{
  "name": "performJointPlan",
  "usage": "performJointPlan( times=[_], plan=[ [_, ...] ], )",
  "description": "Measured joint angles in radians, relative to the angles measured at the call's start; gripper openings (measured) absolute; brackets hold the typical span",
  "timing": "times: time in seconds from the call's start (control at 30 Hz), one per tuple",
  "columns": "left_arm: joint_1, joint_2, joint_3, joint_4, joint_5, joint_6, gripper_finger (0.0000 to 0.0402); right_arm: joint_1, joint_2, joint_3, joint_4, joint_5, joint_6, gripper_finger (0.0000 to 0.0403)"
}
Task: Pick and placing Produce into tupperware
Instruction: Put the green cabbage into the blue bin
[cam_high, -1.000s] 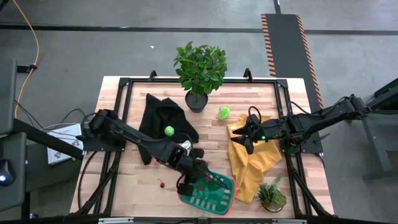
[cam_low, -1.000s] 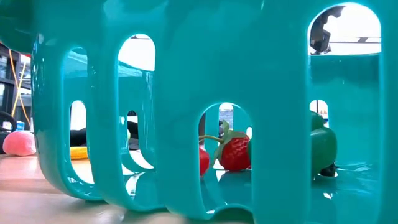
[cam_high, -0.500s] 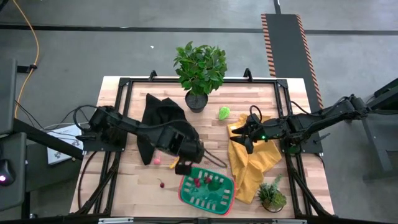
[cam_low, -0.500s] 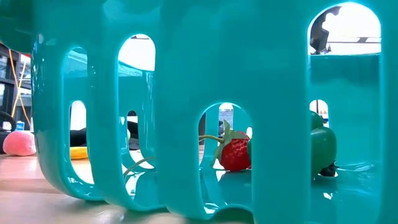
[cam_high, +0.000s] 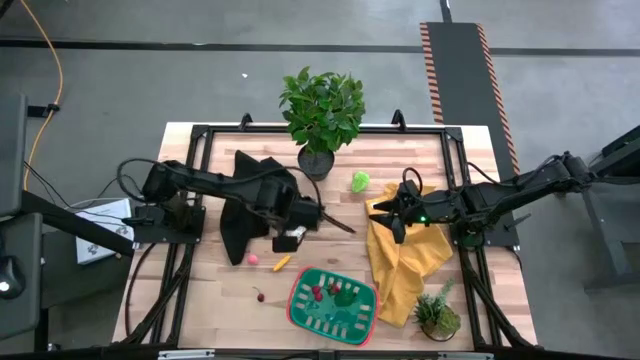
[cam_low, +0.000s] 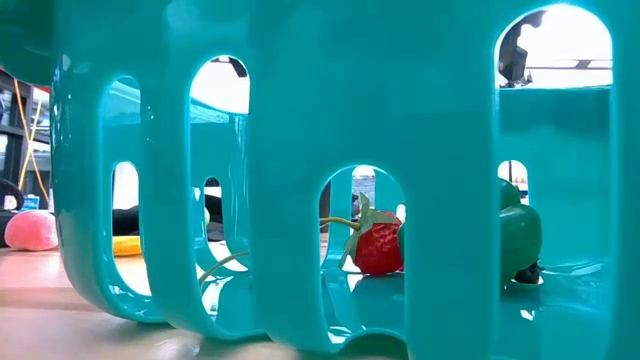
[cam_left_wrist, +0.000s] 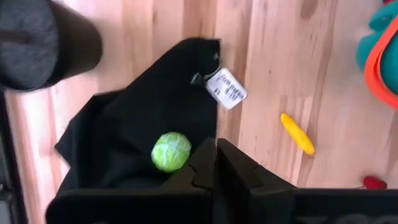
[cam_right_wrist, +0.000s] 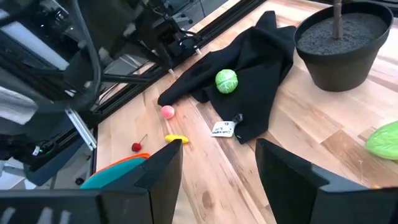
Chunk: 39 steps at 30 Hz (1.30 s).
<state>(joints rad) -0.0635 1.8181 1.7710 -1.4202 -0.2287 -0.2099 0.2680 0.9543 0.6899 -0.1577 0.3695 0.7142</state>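
The tupperware (cam_high: 334, 303), green with a red rim, stands near the table's front edge and holds a red strawberry (cam_low: 378, 247) and a green piece (cam_low: 520, 235). A lime-green ball (cam_left_wrist: 171, 151) lies on a black cloth (cam_left_wrist: 143, 124). My left gripper (cam_left_wrist: 216, 163) hangs shut and holding nothing just beside the ball, pointing down over the cloth (cam_high: 255, 195). A pink ball (cam_high: 253, 258), a yellow bit (cam_high: 282, 263) and a red cherry (cam_high: 260, 295) lie on the wood. My right gripper (cam_right_wrist: 217, 168) waits open above the yellow cloth (cam_high: 405, 255).
A tall potted plant (cam_high: 320, 115) stands at the far edge, with a leafy green piece (cam_high: 360, 181) to its right. A small plant (cam_high: 437, 315) sits at the front right corner. The black cloth's white tag (cam_left_wrist: 227, 93) lies on bare wood.
My left gripper has risen out of the tupperware and gone toward the table's far left, over the black cloth, tipping from a slant to point nearly straight down. The strawberry and the green piece stay in the tupperware.
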Motion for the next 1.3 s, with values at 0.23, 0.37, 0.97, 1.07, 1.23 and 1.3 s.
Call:
performJointPlan(
  times=[0.23, 0.37, 0.97, 1.07, 1.23, 1.3],
  plan=[
    [0.027, -0.185, -0.141, 0.007, -0.067, -0.092, 0.0002, 0.000, 0.000, 0.000, 0.006, 0.018, 0.022, 0.0193],
    [0.031, -0.336, -0.294, 0.102, -0.117, -0.200, 0.0007, 0.000, 0.000, 0.000, 0.006, 0.046, 0.029, 0.0193],
    [0.031, -0.614, -0.864, 0.443, -0.172, -0.681, 0.0094, 0.000, 0.000, 0.000, 0.036, 0.051, 0.047, 0.0193],
    [0.032, -0.604, -0.889, 0.493, -0.176, -0.745, 0.0156, 0.000, 0.000, 0.000, 0.035, 0.051, 0.046, 0.0193],
    [0.032, -0.606, -0.905, 0.538, -0.220, -0.855, 0.0266, 0.000, 0.000, 0.000, 0.038, 0.051, 0.046, 0.0193],
    [0.032, -0.605, -0.906, 0.539, -0.226, -0.872, 0.0303, 0.000, 0.000, 0.000, 0.039, 0.051, 0.047, 0.0193]
  ],
)
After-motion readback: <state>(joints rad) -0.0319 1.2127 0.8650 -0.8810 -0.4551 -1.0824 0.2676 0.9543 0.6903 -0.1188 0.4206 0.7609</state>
